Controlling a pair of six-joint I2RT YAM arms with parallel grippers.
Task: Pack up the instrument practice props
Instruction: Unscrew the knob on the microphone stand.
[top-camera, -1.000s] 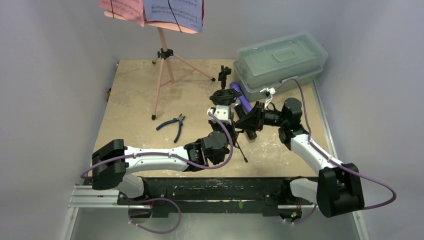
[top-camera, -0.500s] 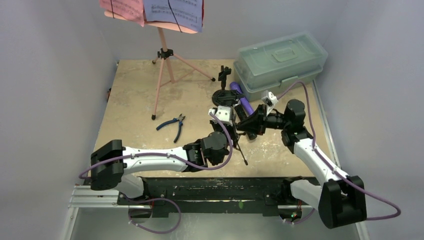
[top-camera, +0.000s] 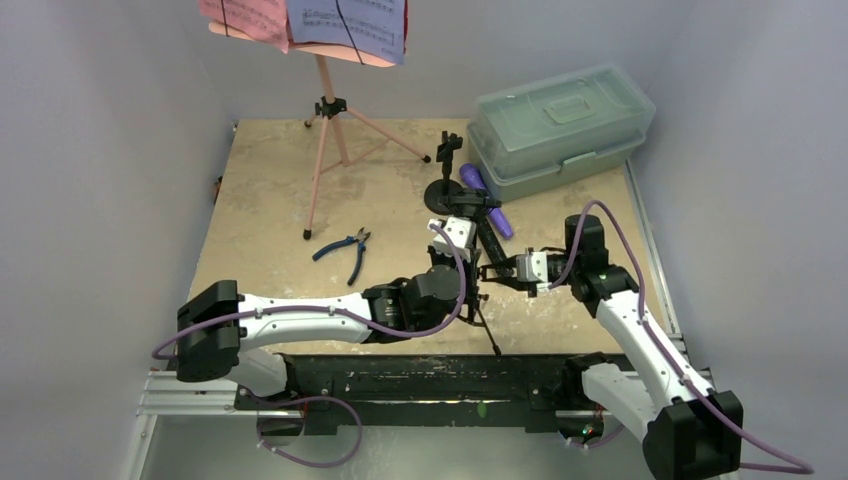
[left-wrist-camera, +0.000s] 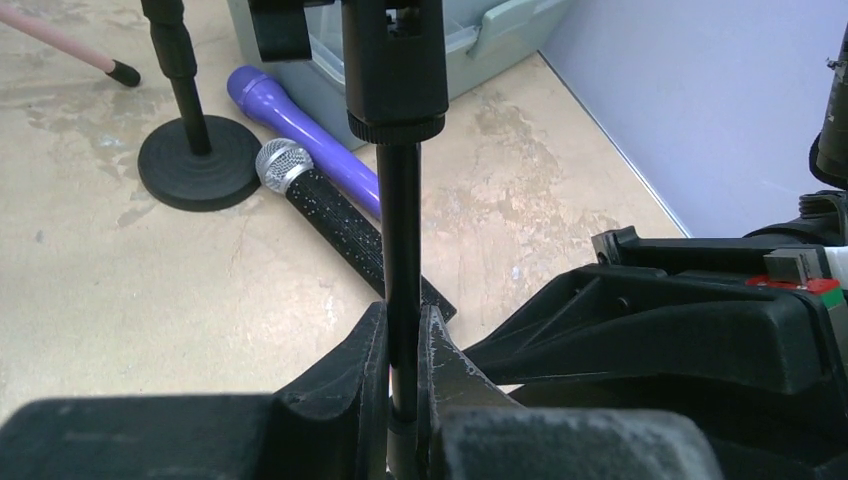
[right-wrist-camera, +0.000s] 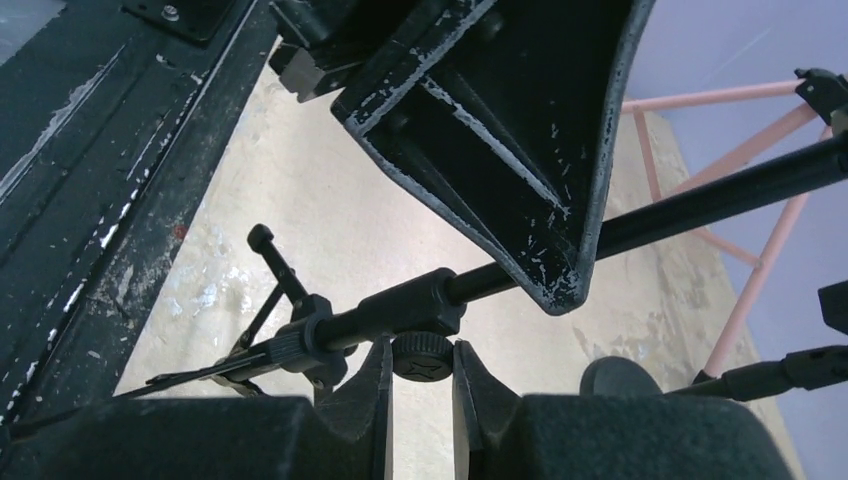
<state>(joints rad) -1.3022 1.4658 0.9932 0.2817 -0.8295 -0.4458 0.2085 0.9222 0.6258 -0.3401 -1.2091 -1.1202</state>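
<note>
While the translucent greenish plastic box has its lid shut and its contents cannot be told, the left gripper is clenched on the thin rod of a black mic stand, which rises straight out beyond the jaws. The right gripper has its jaws on both sides of the stand's small knob. Beyond the left jaws, on the table, the black silver-headed mic lies just beside the purple mic, near a round-base mic stand.
</note>
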